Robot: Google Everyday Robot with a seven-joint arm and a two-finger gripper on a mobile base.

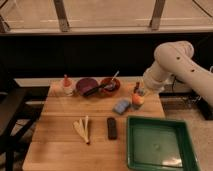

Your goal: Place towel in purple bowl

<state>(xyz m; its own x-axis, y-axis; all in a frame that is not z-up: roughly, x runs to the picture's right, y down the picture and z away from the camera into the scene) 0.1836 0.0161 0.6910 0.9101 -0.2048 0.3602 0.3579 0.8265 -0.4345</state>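
Two bowls stand at the back of the table (55, 145): the purple bowl (86, 86) on the left, and just beside it a red-brown bowl (110, 86) holding a utensil (115, 77). The gripper (137, 93) hangs from the arm (170, 62) over the table's back right corner, directly above an orange item (137, 100) and near the blue pad (121, 106). The gripper is together; whether it is clamped on anything cannot be told.

The towel is not plainly in view. A pale patch in the near right corner of the green tray (129, 145) may be the towel, or only glare.

Step in hand, as judged: find and take the towel.
- Confirm the cloth first (the blue pad is not the target).
- Pinch a thin cloth at a wrinkle or edge, not flat on.
- Lift it clear of the tray wall before moving across.
- Release it centred over the purple bowl, clear of the utensil's handle.

Hard to make out: the gripper's tip merges with the orange item, so contact between them is uncertain. The arm's base runs out of view on the right.
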